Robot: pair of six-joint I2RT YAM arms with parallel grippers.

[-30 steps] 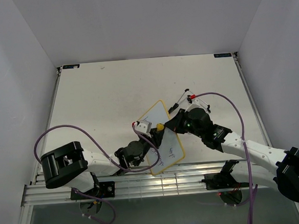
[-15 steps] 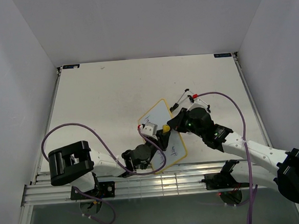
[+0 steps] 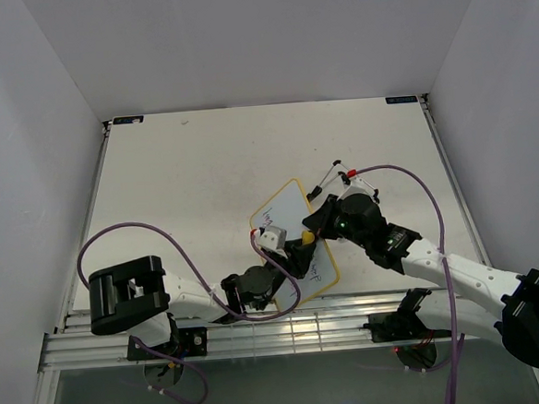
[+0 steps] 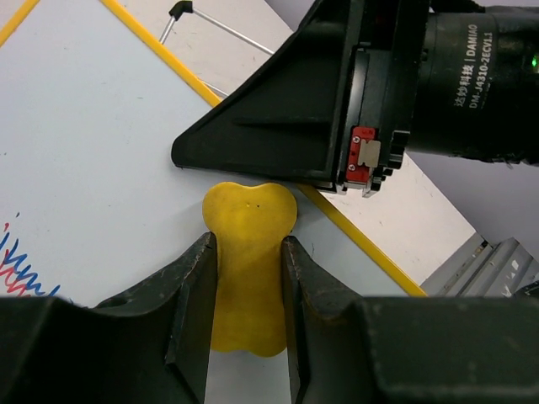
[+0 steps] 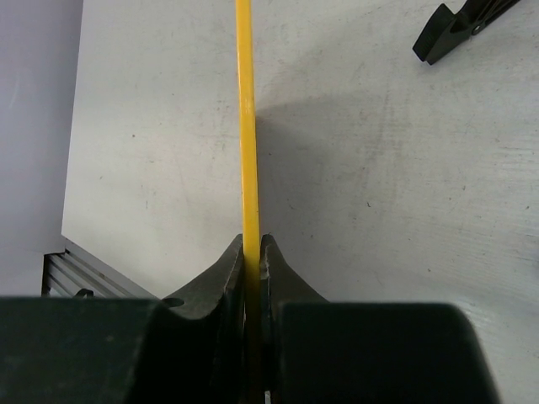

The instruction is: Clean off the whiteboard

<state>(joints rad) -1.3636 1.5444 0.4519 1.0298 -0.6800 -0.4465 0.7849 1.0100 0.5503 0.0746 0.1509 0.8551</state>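
The small white rectangular whiteboard (image 3: 286,212), rimmed by a thin yellow frame (image 5: 245,126), sat close to the near edge of the pale desk (image 3: 184,171), about midway along it and turned at an angle to the desk's edges. Coloured pen marks (image 4: 15,263) showed at the left of the left wrist view, and more writing (image 3: 322,272) sat towards the board's near end, so the wiping looked unfinished.

The right gripper (image 5: 252,246) had its black fingers pressed together on the frame at the board's right edge, with the yellow strip running straight out from between the fingertips. That pinch most likely served to steady the board against the rubbing. A shadow under the edge hinted that this side was raised, though the overhead view was too coarse to be sure.

On the board's face, just inside that same edge, the small yellow peanut-shaped eraser (image 4: 250,215) lay flat against the white surface. The left gripper (image 4: 247,252) clamped its narrow waist from both sides, leaving the rounded far end free. That end almost touched the right gripper's fingertip, so the two arms worked very near each other, and the marks lay to the left of the eraser
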